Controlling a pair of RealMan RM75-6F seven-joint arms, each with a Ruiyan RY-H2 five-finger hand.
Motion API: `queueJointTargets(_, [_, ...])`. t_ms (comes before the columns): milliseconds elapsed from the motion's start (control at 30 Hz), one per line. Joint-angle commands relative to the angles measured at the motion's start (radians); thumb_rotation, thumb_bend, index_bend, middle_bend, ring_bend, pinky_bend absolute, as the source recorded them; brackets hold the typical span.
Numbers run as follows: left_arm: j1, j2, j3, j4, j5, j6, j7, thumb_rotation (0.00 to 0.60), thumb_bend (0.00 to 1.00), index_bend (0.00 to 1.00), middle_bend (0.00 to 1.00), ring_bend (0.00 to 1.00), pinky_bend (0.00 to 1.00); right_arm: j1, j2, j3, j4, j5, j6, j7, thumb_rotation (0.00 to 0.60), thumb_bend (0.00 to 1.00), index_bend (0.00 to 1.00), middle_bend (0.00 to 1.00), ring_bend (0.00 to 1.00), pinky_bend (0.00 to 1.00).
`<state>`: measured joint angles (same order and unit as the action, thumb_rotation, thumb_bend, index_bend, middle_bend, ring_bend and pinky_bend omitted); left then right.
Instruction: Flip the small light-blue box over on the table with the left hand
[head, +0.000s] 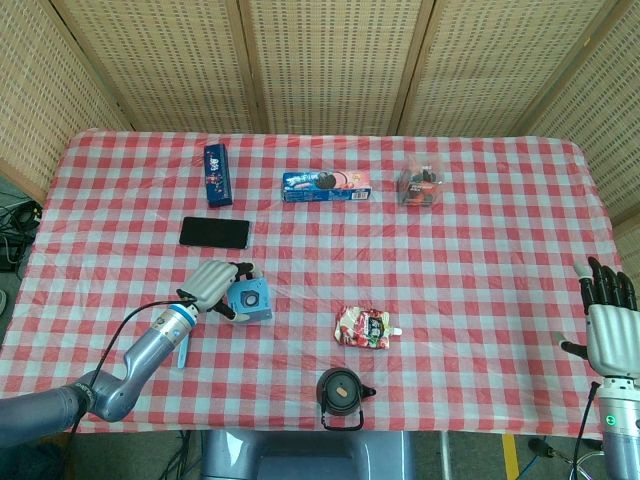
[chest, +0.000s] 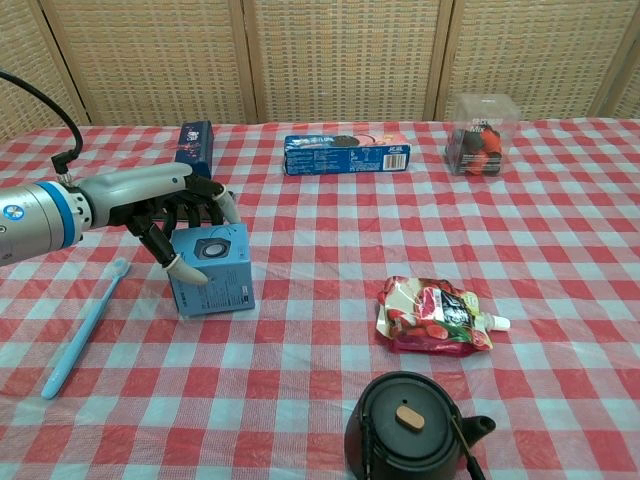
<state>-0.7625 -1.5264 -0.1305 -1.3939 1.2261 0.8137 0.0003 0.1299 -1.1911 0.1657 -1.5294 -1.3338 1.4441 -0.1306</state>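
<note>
The small light-blue box (head: 252, 301) (chest: 214, 272), with a round speaker picture on its top face, stands on the checked cloth at the front left. My left hand (head: 212, 286) (chest: 172, 212) grips it from the left: the fingers curl over its top rear edge and the thumb presses its near left face. The box looks slightly tilted. My right hand (head: 609, 322) hangs over the table's front right corner, fingers straight and apart, holding nothing. The chest view does not show it.
A blue toothbrush (chest: 85, 323) lies left of the box. A black phone (head: 214, 232) and a dark blue carton (head: 217, 173) are behind it. Further off are a cookie box (chest: 346, 154), a clear box (chest: 481, 135), a red pouch (chest: 435, 316) and a black kettle (chest: 410, 427).
</note>
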Motion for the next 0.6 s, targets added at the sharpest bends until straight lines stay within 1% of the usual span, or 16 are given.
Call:
queueJointTargets(33, [0.002, 0.029, -0.005, -0.028, -0.006, -0.011, -0.015, 0.6, 0.0, 0.63, 0.52, 0.51, 0.59, 0.001, 0.0, -0.001, 0.0, 0.0, -0.001, -0.001, 0.6, 0.0, 0.02, 0.0, 0.0, 0.0])
queueJointTargets(133, [-0.004, 0.077, -0.018, -0.072, -0.001, -0.031, -0.053, 0.6, 0.0, 0.63, 0.52, 0.51, 0.59, 0.001, -0.001, -0.001, -0.002, -0.001, -0.001, -0.004, 0.6, 0.0, 0.02, 0.0, 0.0, 0.0])
queueJointTargets(233, [-0.023, 0.15, -0.029, -0.122, 0.023, -0.093, -0.129, 0.6, 0.0, 0.63, 0.52, 0.51, 0.58, 0.002, -0.002, -0.002, -0.004, -0.002, -0.001, -0.008, 0.6, 0.0, 0.02, 0.0, 0.0, 0.0])
queueJointTargets(333, [-0.063, 0.244, -0.04, -0.179, 0.051, -0.218, -0.246, 0.6, 0.0, 0.63, 0.52, 0.51, 0.58, 0.004, -0.004, -0.002, -0.005, -0.002, -0.002, -0.012, 0.6, 0.0, 0.02, 0.0, 0.0, 0.0])
queueJointTargets(400, [-0.093, 0.293, -0.054, -0.196, 0.076, -0.302, -0.34, 0.6, 0.0, 0.63, 0.52, 0.51, 0.58, 0.005, -0.005, -0.002, -0.005, -0.001, -0.002, -0.015, 0.6, 0.0, 0.02, 0.0, 0.0, 0.0])
queueJointTargets(500, [-0.121, 0.317, -0.061, -0.191, 0.096, -0.374, -0.406, 0.6, 0.0, 0.64, 0.53, 0.52, 0.58, 0.006, -0.006, -0.003, -0.004, -0.001, -0.005, -0.018, 0.6, 0.0, 0.02, 0.0, 0.0, 0.0])
queueJointTargets(600, [-0.173, 0.336, -0.063, -0.167, 0.109, -0.497, -0.471, 0.6, 0.0, 0.66, 0.54, 0.54, 0.57, 0.007, -0.008, -0.003, -0.002, 0.001, -0.007, -0.02, 0.6, 0.0, 0.02, 0.0, 0.0, 0.0])
